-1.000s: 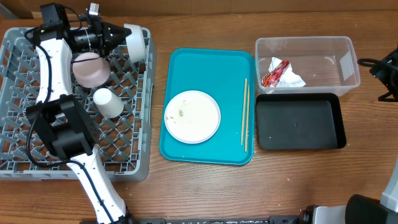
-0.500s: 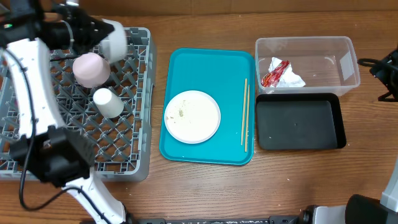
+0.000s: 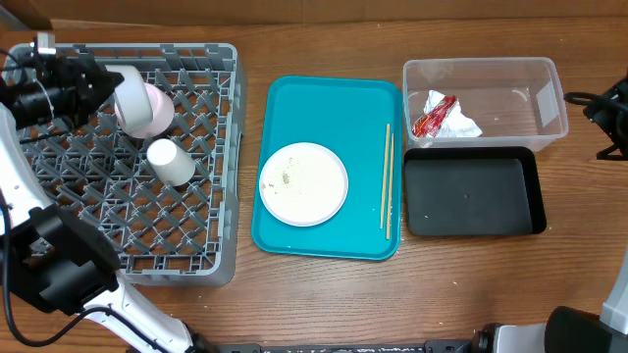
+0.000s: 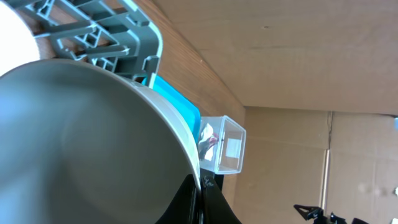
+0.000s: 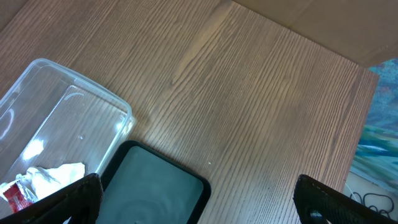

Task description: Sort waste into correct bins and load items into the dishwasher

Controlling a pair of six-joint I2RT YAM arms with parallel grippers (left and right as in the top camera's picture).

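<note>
- The white bowl (image 3: pixel 126 90) is tipped on its side over the far part of the grey dish rack (image 3: pixel 196 245). The left gripper (image 3: pixel 96 82) holds it, reaching in from the left with its jaws pressed together on the rim. In the left wrist view the bowl's pale inside fills the lower left of the frame.
- Just right of it the pink bowl (image 3: pixel 155 111) sits in the rack. The two overlap from above, and whether they touch cannot be told.
- The cup (image 3: pixel 170 162) lies on its side on the rack floor, just nearer than the pink bowl.
- Right of the rack, the plate (image 3: pixel 303 183) lies flat on the teal tray (image 3: pixel 334 93), with a few pale food specks (image 3: pixel 287 177) on it.
- Two chopsticks (image 3: pixel 387 181) lie side by side along the teal tray's right edge.
- At the far right of the table (image 3: pixel 314 304), the clear tub (image 3: pixel 530 108) holds the red wrapper (image 3: pixel 434 115) and the tissue (image 3: pixel 461 125). They touch each other at its left end.
- The black tray (image 3: pixel 474 191) sits just on the near side of the tub.
- The right gripper (image 3: pixel 605 108) hangs at the table's right edge, right of the tub, jaws spread wide. Its fingertips (image 5: pixel 74 196) show in the lower corners of the right wrist view.
</note>
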